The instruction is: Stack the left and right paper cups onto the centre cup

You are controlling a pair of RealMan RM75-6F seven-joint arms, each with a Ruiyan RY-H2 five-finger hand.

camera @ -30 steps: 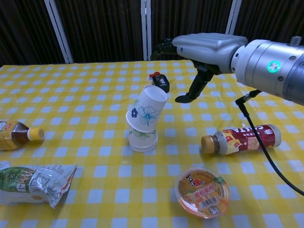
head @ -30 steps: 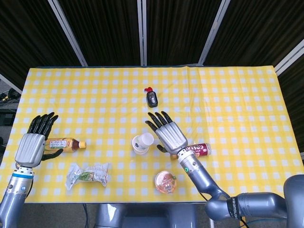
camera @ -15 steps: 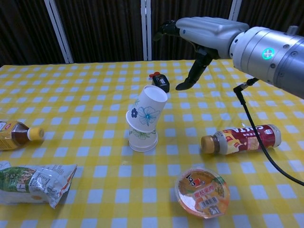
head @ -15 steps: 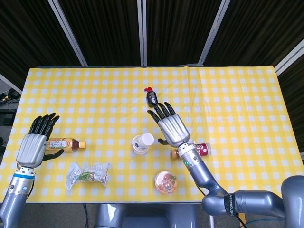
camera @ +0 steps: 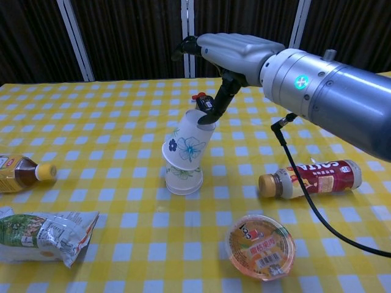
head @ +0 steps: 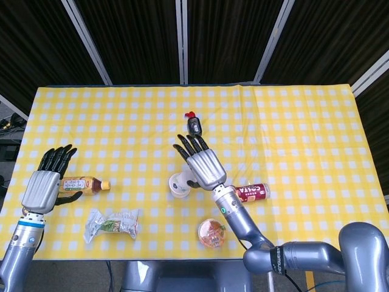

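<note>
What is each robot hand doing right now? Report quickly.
Left robot hand: open, holding nothing.
Right robot hand: open above the tilted cup, holding nothing.

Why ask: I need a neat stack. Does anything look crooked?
Yes. The top cup tilts to the right on the lower cup instead of nesting straight. The right hand hovers above its rim.

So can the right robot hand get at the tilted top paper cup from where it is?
Probably yes: the right robot hand hovers open just above the tilted paper cup, thumb at its rim, nothing between them.
</note>
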